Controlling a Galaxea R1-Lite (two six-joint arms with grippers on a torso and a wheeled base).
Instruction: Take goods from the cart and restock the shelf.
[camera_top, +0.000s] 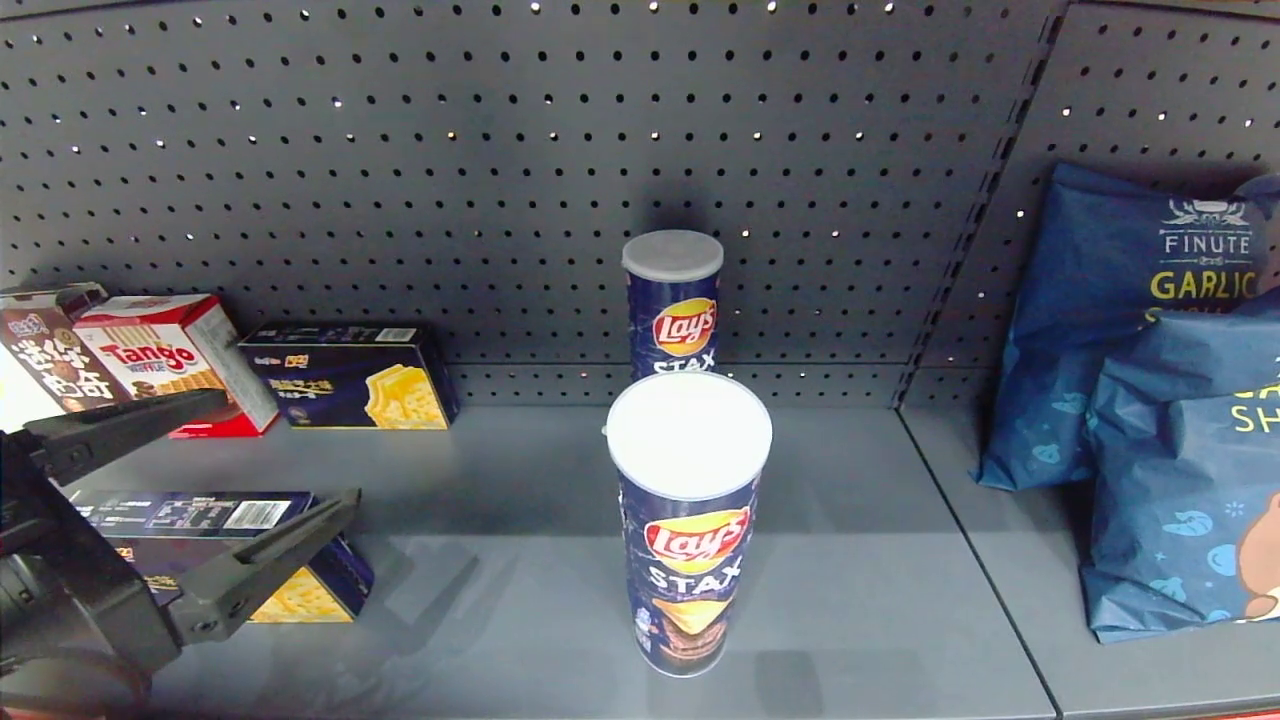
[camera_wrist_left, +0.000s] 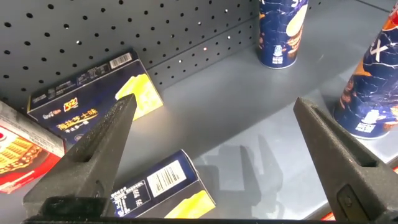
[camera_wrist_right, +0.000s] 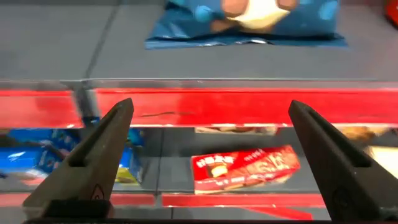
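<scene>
Grey shelf (camera_top: 860, 560), pegboard back. Left: left pincer (camera_top: 290, 445) wide, empty, over the flat cracker box (camera_top: 200, 515). Centre: two chip cans (camera_top: 690, 530) upright, one behind the other. Right: right pincer (camera_wrist_right: 211, 109) wide, empty, below the shelf edge. Judged: between placements; next move calls for fetching fresh stock.

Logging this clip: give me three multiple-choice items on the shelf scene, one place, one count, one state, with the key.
1. Where is the rear tall dark-blue chip canister with a grey lid relative to the front white-lidded canister? A on top of it; B lying beside it; C upright behind it, nearer the perforated back panel.
2. How many dark-blue cracker boxes are on the grey shelf? A one; B two; C four.
3. The left gripper is: A open, empty; B shut on a canister; C shut on a box.
Key: 1 C, both stand in line; 2 B, one by the panel, one front-left; 3 A, fingers spread, nothing between.
</scene>
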